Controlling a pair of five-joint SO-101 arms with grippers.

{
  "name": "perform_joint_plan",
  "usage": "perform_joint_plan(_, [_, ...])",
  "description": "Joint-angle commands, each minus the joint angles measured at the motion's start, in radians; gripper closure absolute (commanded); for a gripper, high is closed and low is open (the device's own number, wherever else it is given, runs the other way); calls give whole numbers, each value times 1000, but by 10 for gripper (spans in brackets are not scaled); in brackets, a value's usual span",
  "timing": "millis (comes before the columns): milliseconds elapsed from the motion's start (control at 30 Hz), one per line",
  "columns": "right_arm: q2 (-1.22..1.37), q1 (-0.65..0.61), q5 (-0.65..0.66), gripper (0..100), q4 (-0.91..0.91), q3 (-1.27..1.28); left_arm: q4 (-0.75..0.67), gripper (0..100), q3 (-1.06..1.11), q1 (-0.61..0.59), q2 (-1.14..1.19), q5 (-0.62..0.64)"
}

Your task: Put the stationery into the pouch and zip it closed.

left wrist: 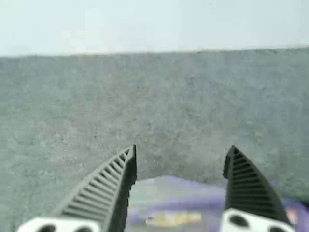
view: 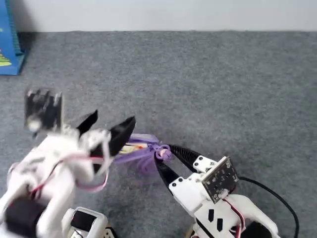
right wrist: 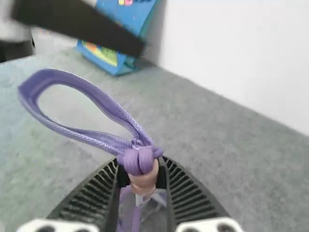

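Right hand (right wrist: 140, 169) is clenched on the purple knot (right wrist: 139, 158) where the wrist strap (right wrist: 82, 111) meets the end of the pouch (view: 134, 148). The loop of the strap sticks out past the fingers into the air. There's a pale little tab tucked just under the knot, maybe the zip pull, but I can't tell for sure.

Moving out from there, the pouch is held up above the grey bench (view: 223, 89) between the two arms. Its far end is under the left hand (view: 113, 119). That one is released, with the jaws spread wide over the pouch (left wrist: 183, 203) and touching nothing as far as I can see. A yellowish item (left wrist: 174, 218) shows through the clear side, so my guess is the stationery is in and this is the zipping part.

What worries me:
- Nothing is pinning the pouch. If the right hand pulls now, the whole pouch probably comes along instead of the zip running.
- The grip looks to be on the knot, not clearly on the slider, so it could just tug the strap or slip off.
- If the left hand clamps down off-centre on that soft plastic, it could bunch it and jam the zip.

Blue box (view: 7, 44) sits well off at the back corner, no trouble there.
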Motion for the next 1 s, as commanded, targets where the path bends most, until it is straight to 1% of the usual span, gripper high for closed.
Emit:
perform_joint_plan(0, [84, 12, 5, 991, -77, -6, 92, 717, -51, 9, -64, -51])
perform_joint_plan(100, [193, 19, -12, 991, -139, -8, 155, 717, -51, 9, -86, -83])
perform_joint_plan(200, [285, 73, -41, 991, -223, -12, 209, 717, -51, 11, -104, -143])
perform_joint_plan(333, [358, 117, -40, 991, -289, -14, 249, 717, -45, 3, -147, -227])
perform_joint_plan(433, [355, 119, -40, 991, -289, -29, 250, 718, -25, 2, -181, -250])
perform_joint_plan(533, [355, 119, -40, 991, -220, -103, 244, 718, 31, -17, -190, -275])
perform_joint_plan(700, [364, 116, -34, 991, -50, -265, 141, 718, 159, -163, -190, -276])
perform_joint_plan(800, [364, 113, 18, 991, 19, -322, 48, 718, 236, -247, -190, -293])
perform_joint_plan(900, [364, 113, 40, 991, 59, -347, -58, 718, 317, -287, -190, -298])
perform_joint_plan(967, [364, 107, 43, 991, 79, -348, -133, 728, 367, -290, -189, -282])
